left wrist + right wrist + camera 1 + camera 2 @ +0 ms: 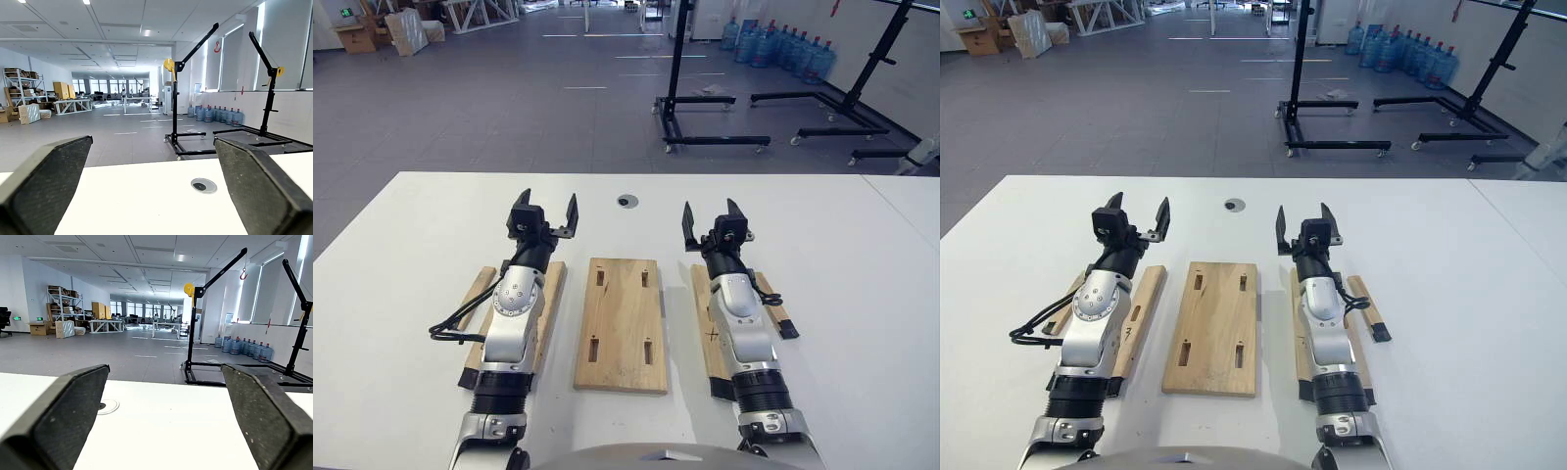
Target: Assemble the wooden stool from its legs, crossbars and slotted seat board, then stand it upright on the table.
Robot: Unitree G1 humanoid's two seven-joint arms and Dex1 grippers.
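1. The white table (862, 294) carries all the stool parts, which lie flat and unassembled.
2. The slotted seat board (622, 323) lies at the middle of the table between the two arms. It touches neither arm, and four slots show in its upper face.
3. The left plank (551, 294) lies just beside the seat board with a small gap between them. It is partly covered by the left arm, and one slot shows in it.
4. The right plank (703, 304) lies just beside the board's other long edge. It is mostly under the right arm and has a black cap at its near end.
5. The left bar (478, 290) is thinner and sits at the outer side of the left arm.
6. The right bar (773, 305) is also thin. It lies outside the right arm and is tipped with black.
7. The left gripper (546, 206) is spread wide and holds nothing, just past the far ends of the left pieces.
8. The right gripper (711, 211) is also wide apart and holds nothing.
9. A round grommet (626, 201) sits in the tabletop beyond the board.
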